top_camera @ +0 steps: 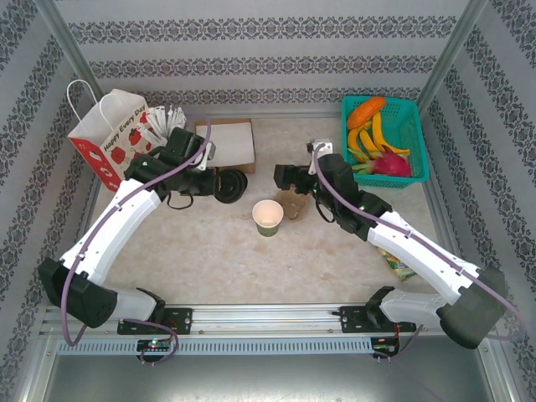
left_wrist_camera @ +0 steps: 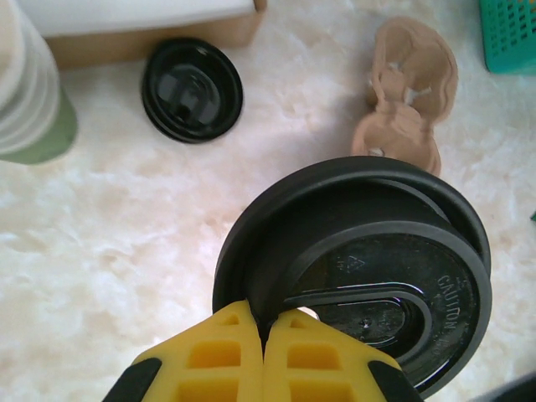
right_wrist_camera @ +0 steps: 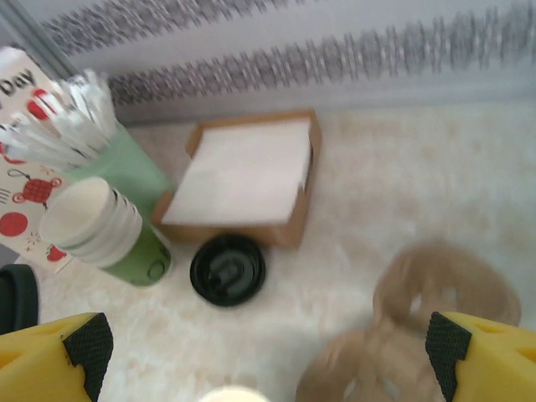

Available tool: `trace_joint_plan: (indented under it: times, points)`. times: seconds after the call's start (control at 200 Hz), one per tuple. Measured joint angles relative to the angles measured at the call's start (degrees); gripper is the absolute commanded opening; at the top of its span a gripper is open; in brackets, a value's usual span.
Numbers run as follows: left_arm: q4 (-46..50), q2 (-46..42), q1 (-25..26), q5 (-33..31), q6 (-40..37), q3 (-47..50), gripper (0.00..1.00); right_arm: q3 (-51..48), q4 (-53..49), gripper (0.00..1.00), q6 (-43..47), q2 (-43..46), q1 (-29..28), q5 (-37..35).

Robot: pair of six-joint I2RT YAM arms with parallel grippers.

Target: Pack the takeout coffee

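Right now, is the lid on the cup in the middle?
Off: the cup stands open-topped, and the left fingers pinch a lid.

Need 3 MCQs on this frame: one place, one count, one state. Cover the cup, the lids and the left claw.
1. Where on the marbled table does the lidless green-sided paper cup stand?
A. at the far left corner
B. at the near edge, by the arm bases
C. mid-table, between the two arms

2. How many round black plastic lids does the left wrist view show?
A. two
B. one
C. four

3. What state is the left claw in?
A. wide open
B. shut on a lid's rim
C. shut on the paper cup

Key:
1 C: the top view has it upright in the middle, between the arms.
2 A: there is the held lid and the loose lid lying by the brown cardboard box.
3 B: its yellow fingers meet on the held lid's rim.
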State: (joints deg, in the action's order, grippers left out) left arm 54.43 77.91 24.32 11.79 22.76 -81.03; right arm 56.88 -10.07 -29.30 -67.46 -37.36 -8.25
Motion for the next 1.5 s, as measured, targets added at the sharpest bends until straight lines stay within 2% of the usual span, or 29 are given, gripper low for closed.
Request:
trace_joint_plan:
  times: [0.155,0.275,0.47,0.64,0.919,1.104,1.504]
  points:
    - [0.0,0.8,3.0,0.2,4.5,0.3,0.0,-4.2,-4.1,0.98,-9.2,1.4,6.8,11.0]
    - [-0.3,2.5,5.7,0.4,7.5,0.3,0.0,-6.5,-6.1,0.98,-12.7,2.1,9.5,15.7]
    - [-0.5,9.1,11.7,-0.7,11.0,-1.7,0.0,-11.3,-4.2,0.98,-15.1,4.4,9.5,19.2]
    - [-0.4,14.3,14.3,-2.4,12.9,-4.2,0.0,-13.4,-2.9,0.98,-16.0,5.2,9.5,19.5]
    - [-0.4,16.2,15.1,-3.8,15.5,-4.8,0.0,-16.1,-0.7,0.98,-18.6,5.0,9.9,20.5]
    - [-0.5,16.3,15.5,-5.9,15.9,-4.8,0.0,-16.2,1.8,0.98,-19.1,2.9,9.9,23.5]
    - [-3.4,17.9,15.5,-6.1,16.8,-2.8,0.0,-17.4,8.5,0.98,-21.9,-1.0,9.9,29.9]
